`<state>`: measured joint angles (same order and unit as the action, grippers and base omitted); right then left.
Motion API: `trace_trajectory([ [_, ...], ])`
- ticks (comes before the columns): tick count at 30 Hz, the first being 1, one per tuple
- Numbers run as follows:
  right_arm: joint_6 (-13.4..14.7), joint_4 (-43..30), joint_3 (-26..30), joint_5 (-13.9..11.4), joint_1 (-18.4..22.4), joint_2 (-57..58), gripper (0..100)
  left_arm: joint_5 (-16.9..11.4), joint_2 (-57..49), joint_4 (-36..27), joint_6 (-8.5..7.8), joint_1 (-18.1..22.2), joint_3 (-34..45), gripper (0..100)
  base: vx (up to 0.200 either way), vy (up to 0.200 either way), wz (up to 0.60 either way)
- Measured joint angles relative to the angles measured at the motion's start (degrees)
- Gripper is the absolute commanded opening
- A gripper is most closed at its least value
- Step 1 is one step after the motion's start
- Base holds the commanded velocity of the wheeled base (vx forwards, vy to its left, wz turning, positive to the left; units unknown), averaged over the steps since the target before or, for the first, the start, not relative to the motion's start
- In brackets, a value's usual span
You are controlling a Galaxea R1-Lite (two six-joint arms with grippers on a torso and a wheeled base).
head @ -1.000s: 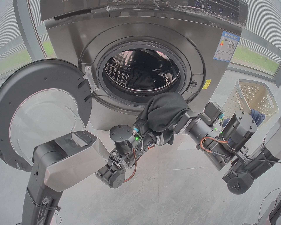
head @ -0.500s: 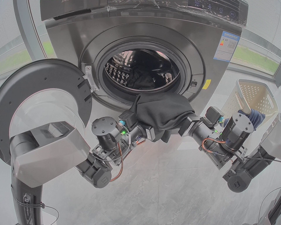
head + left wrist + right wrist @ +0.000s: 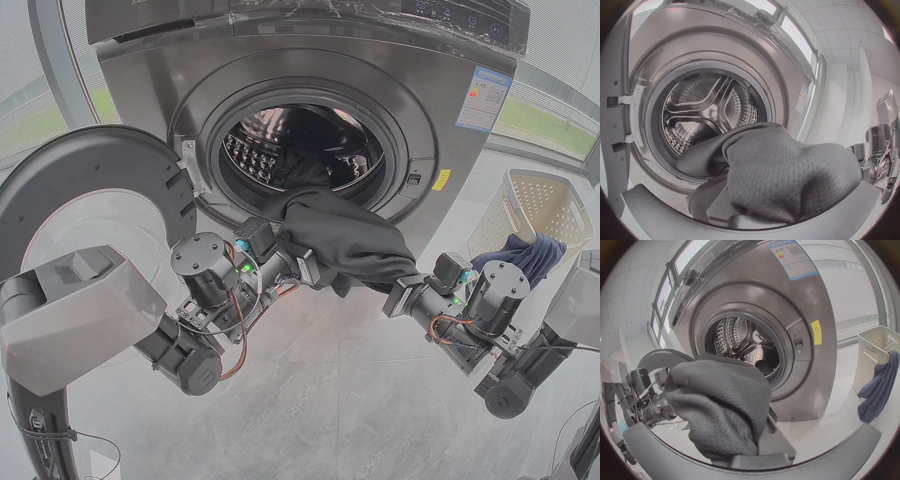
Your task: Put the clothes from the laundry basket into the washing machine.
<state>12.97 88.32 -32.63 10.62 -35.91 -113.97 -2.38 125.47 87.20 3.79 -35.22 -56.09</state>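
Clothes were partway into the load: one dark piece lay inside the drum of the washing machine, and your black garment hung right at its mouth. It was slung between the left gripper and the right gripper, with the end nearer the left one draped onto the lower lip of the washing machine's opening. The rest sagged just in front of the washing machine, below that lip.

Both sets of jaws were nearly shut, each pinching the black garment. The garment hung off both.

The door stood swung wide to the washing machine's left, out of your path. To the washing machine's right sat the laundry basket, a blue garment spilling over its rim.

I judged you were in the feeding step, with the cloth at the threshold but not yet inside. The next move called for letting go with the right gripper while the left one kept its hold on the cloth. After that, the blue garment remained for you to fetch.
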Motion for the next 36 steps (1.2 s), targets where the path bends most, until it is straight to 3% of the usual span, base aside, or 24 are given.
trace_trajectory([
  [5, -0.06, 0.0, 0.33, -0.02, -0.22, -0.83, 0, 0.0, -0.72, -0.16, -0.02, 0.07, 0.11, 0, 0.0, 0.0, 0.0],
  [6, -0.11, 0.0, 0.33, -0.04, -0.3, -0.87, 100, -0.02, -0.79, -0.16, 0.0, 0.07, 0.11, 0, 0.0, 0.0, 0.0],
  [15, -0.13, -0.05, 0.17, -0.59, -0.85, 0.16, 100, 0.22, -1.24, -0.13, -0.02, 0.09, 0.39, 0, 0.0, 0.0, 0.0],
  [24, -0.49, -0.07, 5.16, -4.72, -2.95, 4.38, 100, 0.63, -3.52, -0.87, -0.02, 0.24, 6.38, 0, 0.0, 0.0, 0.0],
  [29, -2.61, -0.09, 8.8, -6.39, -2.95, 5.73, 100, 0.35, -4.24, -0.63, 0.3, 2.01, 8.55, 0, 0.0, 0.0, 0.0],
  [36, -3.34, -0.11, 11.97, -6.68, -2.36, 6.17, 100, -0.11, -4.71, -0.87, 1.43, 4.92, 8.61, 0, 0.0, 0.0, 0.0],
])
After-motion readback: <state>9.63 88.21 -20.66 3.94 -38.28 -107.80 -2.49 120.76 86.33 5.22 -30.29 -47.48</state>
